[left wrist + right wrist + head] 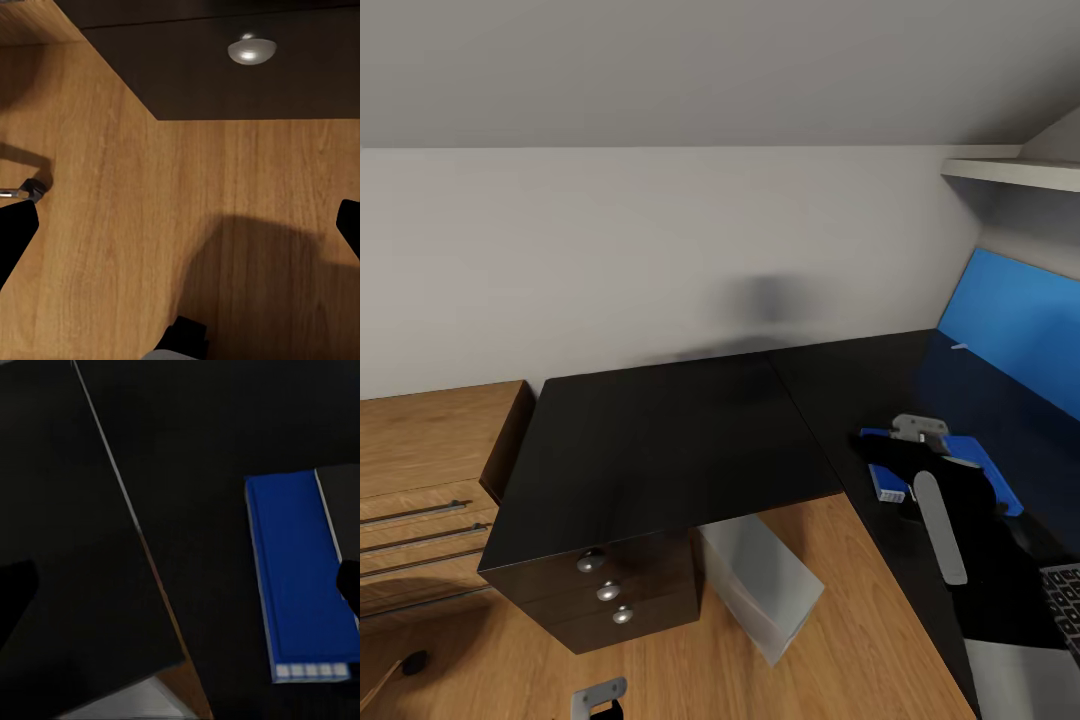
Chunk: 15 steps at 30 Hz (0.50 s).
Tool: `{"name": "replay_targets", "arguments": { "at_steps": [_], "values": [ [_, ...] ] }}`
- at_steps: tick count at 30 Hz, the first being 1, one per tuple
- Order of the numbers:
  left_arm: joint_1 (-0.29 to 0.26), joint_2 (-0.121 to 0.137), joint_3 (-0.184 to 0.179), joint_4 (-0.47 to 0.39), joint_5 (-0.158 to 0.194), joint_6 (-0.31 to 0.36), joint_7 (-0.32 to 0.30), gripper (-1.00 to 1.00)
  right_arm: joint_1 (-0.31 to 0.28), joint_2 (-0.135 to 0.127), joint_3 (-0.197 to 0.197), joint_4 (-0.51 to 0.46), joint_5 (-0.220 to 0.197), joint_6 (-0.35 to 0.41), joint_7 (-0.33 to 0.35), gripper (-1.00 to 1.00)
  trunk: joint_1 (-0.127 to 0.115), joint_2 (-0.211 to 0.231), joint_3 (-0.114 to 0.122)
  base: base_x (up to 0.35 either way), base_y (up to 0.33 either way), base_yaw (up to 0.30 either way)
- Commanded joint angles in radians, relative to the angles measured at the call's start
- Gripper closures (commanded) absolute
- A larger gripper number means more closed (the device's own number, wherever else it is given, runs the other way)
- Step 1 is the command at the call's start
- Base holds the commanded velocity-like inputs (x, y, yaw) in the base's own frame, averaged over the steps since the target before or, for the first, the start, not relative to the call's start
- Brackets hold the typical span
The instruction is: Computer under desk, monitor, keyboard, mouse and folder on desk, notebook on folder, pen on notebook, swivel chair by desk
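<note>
The black L-shaped desk (660,440) fills the middle of the head view, with three round silver knobs (607,590) on its drawers. The light-grey computer (760,580) stands on the floor under it. On the desk's right wing lies the blue folder (990,470), its white page edges showing in the right wrist view (300,577). My right gripper (895,462) hovers just above it, open (180,592), with one fingertip (349,585) over the folder's edge. A corner of the keyboard (1065,600) shows at the right edge. My left gripper (600,700) hangs low and open (180,229) over the wooden floor.
A wooden chest (420,480) with long bar handles stands left of the desk. A bright blue panel (1010,330) lines the wall behind the desk's right wing, under a white shelf (1010,170). One drawer knob (251,50) shows above the floor (187,187).
</note>
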Motion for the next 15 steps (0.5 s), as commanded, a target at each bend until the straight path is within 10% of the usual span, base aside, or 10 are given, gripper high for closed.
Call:
{"name": "replay_targets", "arguments": {
  "at_steps": [1, 15],
  "values": [
    [-0.001, 0.001, -0.009, -0.002, 0.01, -0.005, 0.006, -1.0, 0.003, 0.002, 0.009, -0.006, -0.01, 0.004, -0.009, -1.0, 0.0, -0.001, -0.001, 0.0, 0.0, 0.0],
    [-0.001, 0.003, -0.004, 0.002, 0.015, -0.005, 0.008, -1.0, 0.017, 0.015, 0.123, -0.024, -0.01, 0.0, -0.012, -1.0, 0.0, -0.001, -0.001, 0.0, 0.0, 0.0]
  ]
}}
